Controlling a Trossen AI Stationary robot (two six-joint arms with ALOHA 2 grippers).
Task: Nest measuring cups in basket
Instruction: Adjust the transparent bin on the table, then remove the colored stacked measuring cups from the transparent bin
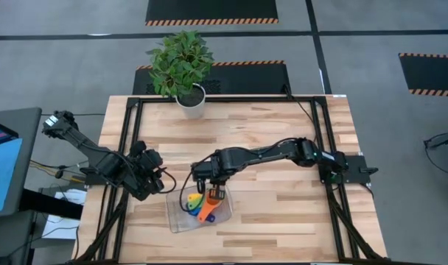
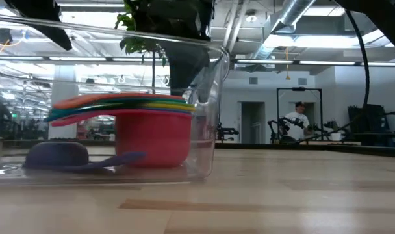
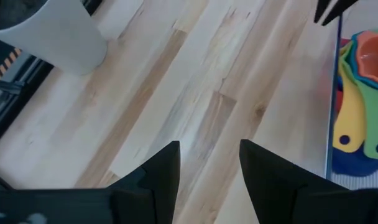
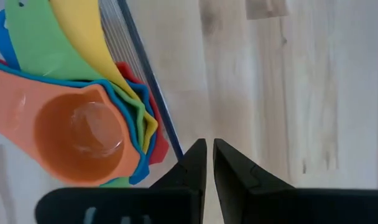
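Cups (image 1: 201, 207) sit stacked inside the basket (image 1: 177, 224) near the front edge of the table (image 1: 283, 213), the orange one (image 4: 77, 134) uppermost and yellow, green, blue and red rims layered under it. A dark blue scoop (image 2: 58, 156) lies alone on the basket floor beside the stack, so the nesting looks not quite finished.

The right gripper (image 1: 213, 193) hangs just above the far right part of the stack, its fingers almost together and holding nothing. The left gripper (image 1: 152, 177) waits left of the basket over bare wood, fingers apart and empty.

To finish well, the loose scoop probably wants lifting by its flat handle and lowering straight into the orange bowl, slowly, since the pile is light and could tip or slide.

The cups are smooth, glossy plastic with round bowls and long flat handles fanned out. The basket is clear, thin-walled plastic with rounded corners and a ribbed floor. The table is pale, matte planked wood. A white pot (image 1: 191, 103) with a leafy plant stands at the far edge.
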